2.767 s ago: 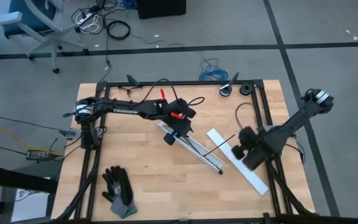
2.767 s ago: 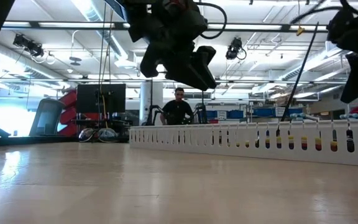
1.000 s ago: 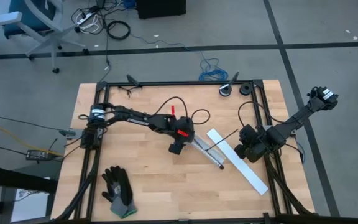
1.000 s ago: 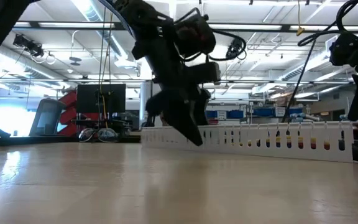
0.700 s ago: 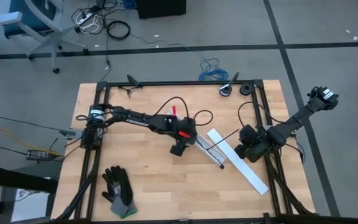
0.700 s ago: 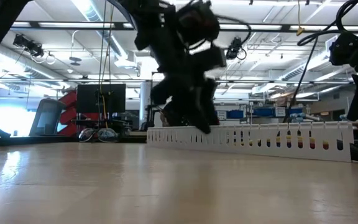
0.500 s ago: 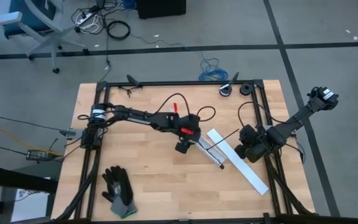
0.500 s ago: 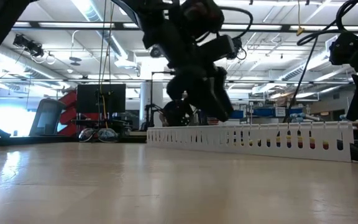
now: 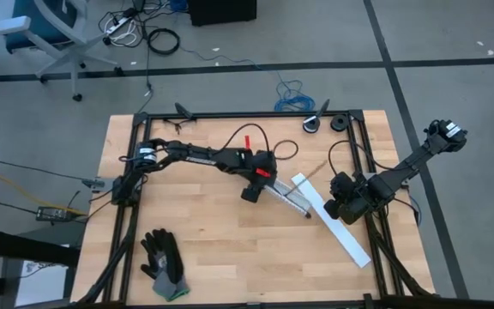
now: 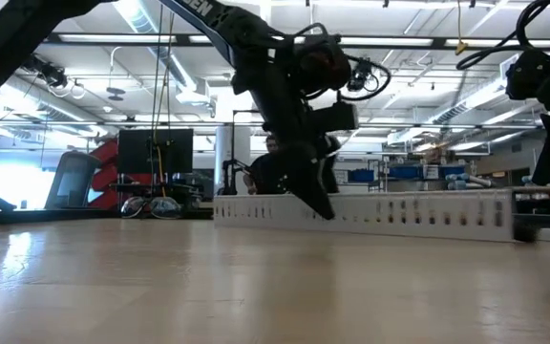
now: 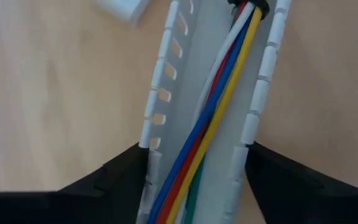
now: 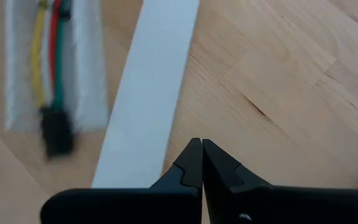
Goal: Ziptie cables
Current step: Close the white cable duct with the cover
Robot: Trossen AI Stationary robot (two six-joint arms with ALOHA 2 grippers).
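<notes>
Now the left hand (image 9: 249, 194) straddles the white slotted channel (image 11: 191, 112), fingers spread either side, likely steadying it; the cables (image 11: 219, 106) lie inside. Beside the channel, the right hand (image 12: 201, 163) waits, pressed together.

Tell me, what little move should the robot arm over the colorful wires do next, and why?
Probably close the left gripper a bit more. Its fingers sit outside both walls of the slotted white channel, with the cables lying loose inside, so nothing looks gripped yet.
</notes>
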